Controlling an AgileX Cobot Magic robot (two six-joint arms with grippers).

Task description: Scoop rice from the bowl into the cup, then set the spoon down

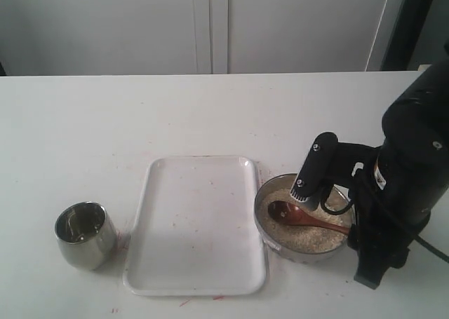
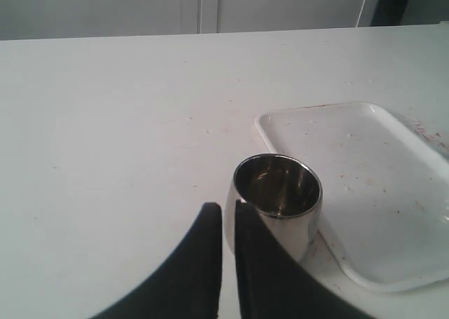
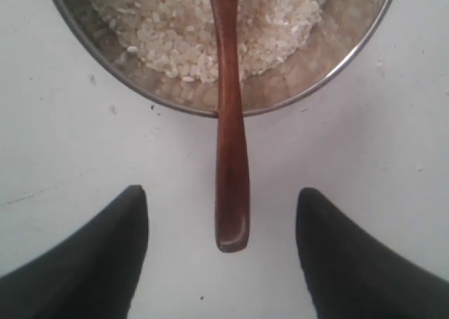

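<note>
The bowl [image 1: 261, 221] stands right of the tray and holds rice [image 1: 309, 236]. The spoon [image 1: 295, 214] lies with its head on the rice, its handle sloping out over the rim towards my right arm [image 1: 407, 172]. In the right wrist view my right gripper [image 3: 221, 191] is open. The end of the spoon handle [image 3: 231, 158] lies between its fingers and touches neither. Beyond it are the bowl [image 3: 302, 87] and the rice [image 3: 175, 24]. The cup [image 1: 85, 235] stands upright and looks empty at the left. My left gripper [image 2: 226, 208] is shut on nothing, well away from the cup [image 2: 277, 193].
A white rectangular tray [image 1: 196, 224] lies between the cup and the bowl, and its corner [image 2: 365, 186] sits close beside the cup. The white table [image 1: 140, 123] stretches back to a row of pale cabinet doors. My left arm is outside the exterior view.
</note>
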